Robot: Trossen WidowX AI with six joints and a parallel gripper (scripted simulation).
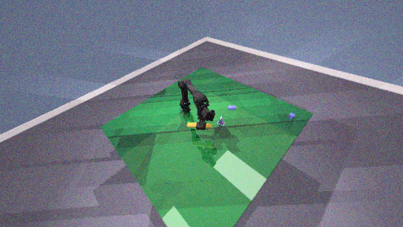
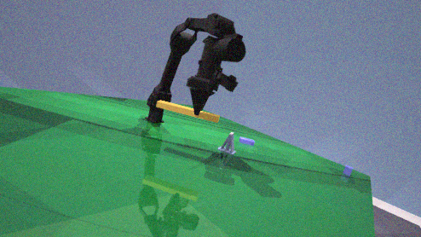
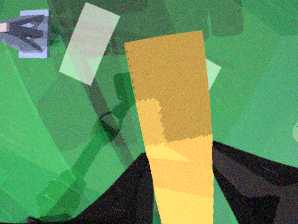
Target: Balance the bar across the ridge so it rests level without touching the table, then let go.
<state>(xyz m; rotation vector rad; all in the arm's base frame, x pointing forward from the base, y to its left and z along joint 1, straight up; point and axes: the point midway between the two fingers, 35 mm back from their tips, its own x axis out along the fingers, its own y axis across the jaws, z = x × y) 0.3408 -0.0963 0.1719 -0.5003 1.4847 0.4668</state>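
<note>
The ridge stands upright on the green counter, its narrow top uppermost above a flat, pale foot. The yellow bar is in the air to one side of the ridge, higher than its top and touching neither it nor the counter. One end of the bar points roughly towards the ridge in the top view, with a gap between them. Whether the bar is truly level cannot be told from these angled views.

The gripper is clamped on the bar, one finger against each long side, at a place between the bar's two ends. From the grip, the black arm rises and bends back to its foot, which stands on the counter well apart from the ridge.

Near the ridge, apart from it, lies a small violet-blue block. A second violet-blue block sits well apart from the ridge, close to the counter's edge. Dark shadows fall on the counter beside the ridge.
</note>
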